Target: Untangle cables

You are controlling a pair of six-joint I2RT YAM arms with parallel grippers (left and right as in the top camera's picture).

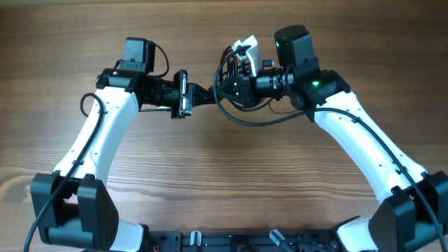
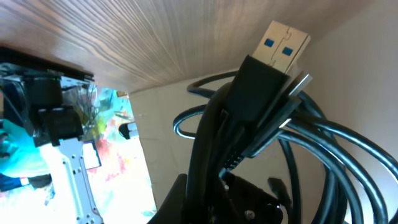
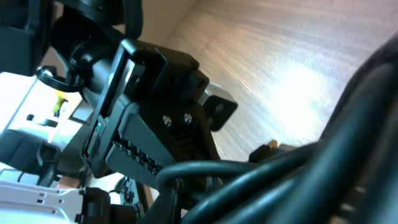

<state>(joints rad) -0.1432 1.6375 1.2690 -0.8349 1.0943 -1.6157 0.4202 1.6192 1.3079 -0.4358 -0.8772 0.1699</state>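
Plainly held clear of the wooden table (image 1: pixel 224 182), midway between the two arms. Light, limp cables (image 1: pixel 246 119), smooth-jacketed and probably slippery; best taken by one strand beside a loop, never by the clump. Pinched in the left gripper (image 1: pixel 208 96), with jaws nearly closed on a few strands. Cannot tell open from closed at the right gripper (image 1: pixel 229 85), buried in the bundle. Crowded by both wrists, with crossing loops in the way. Mind the stiff USB plug (image 2: pixel 273 53), apt to snag.
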